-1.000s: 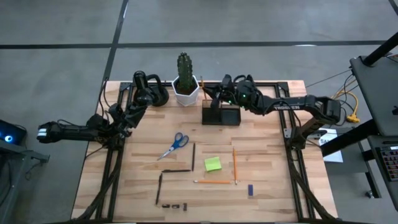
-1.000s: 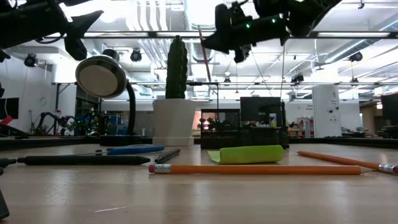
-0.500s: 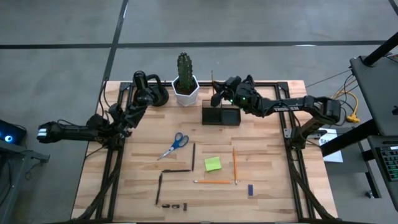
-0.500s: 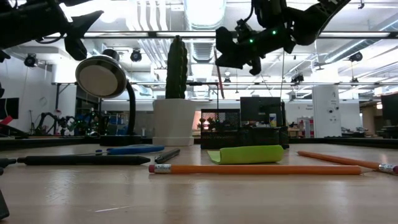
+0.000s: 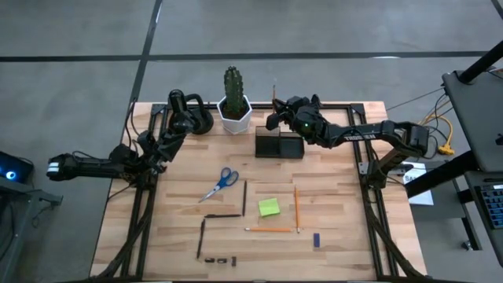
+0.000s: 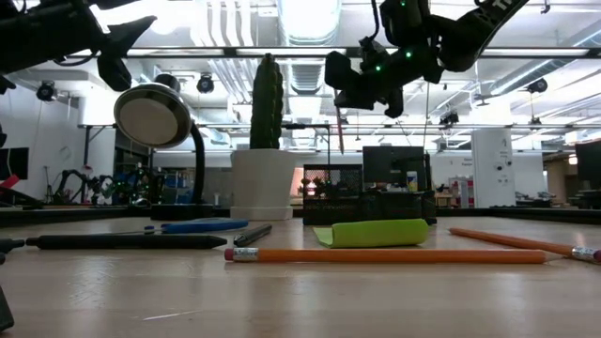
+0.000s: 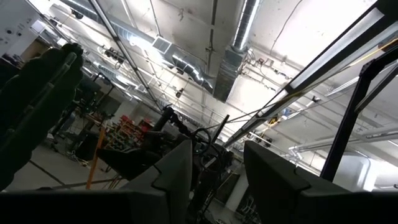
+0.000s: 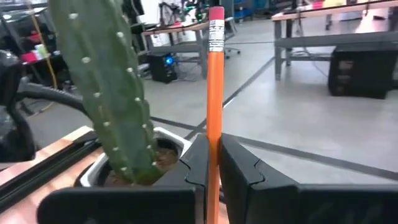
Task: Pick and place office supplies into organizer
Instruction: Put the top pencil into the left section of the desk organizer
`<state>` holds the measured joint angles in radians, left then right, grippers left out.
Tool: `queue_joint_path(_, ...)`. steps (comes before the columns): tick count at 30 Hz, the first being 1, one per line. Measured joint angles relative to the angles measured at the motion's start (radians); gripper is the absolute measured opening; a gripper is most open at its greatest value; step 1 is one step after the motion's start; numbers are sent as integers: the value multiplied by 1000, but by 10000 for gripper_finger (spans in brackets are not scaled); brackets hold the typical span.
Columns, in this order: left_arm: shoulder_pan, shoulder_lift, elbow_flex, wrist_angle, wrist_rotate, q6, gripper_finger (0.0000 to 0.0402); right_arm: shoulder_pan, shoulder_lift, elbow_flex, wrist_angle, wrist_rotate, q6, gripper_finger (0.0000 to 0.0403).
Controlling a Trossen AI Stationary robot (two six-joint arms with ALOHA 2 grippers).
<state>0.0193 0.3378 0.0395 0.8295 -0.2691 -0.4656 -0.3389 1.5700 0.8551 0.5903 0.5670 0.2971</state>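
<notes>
1 orange pencil (image 8: 214, 93) stands upright, pinched in my right jaws (image 5: 280, 118), above the organizer (image 5: 279, 145). Next I judge it must go down into 1 compartment. My left jaws wait open, off the worktop.

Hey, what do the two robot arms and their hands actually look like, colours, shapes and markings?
Both arms are dark, nearly black, built from slim jointed segments. The right arm carries white lettering along its forearm, and small green lights glow near the right hand. The left arm has a white patch at its outer end. In the wrist views, each hand has two blocky dark fingers with angular, stepped edges.
</notes>
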Motion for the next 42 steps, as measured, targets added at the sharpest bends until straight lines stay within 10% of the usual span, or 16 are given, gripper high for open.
queue_joint_path(17, 0, 0, 0, 0, 0, 0, 130, 34, 106, -1, 161, 51, 64, 13)
queue_joint_path(42, 0, 1, 0, 0, 0, -1, 130, -16, 209, 1, 295, -278, -95, 13)
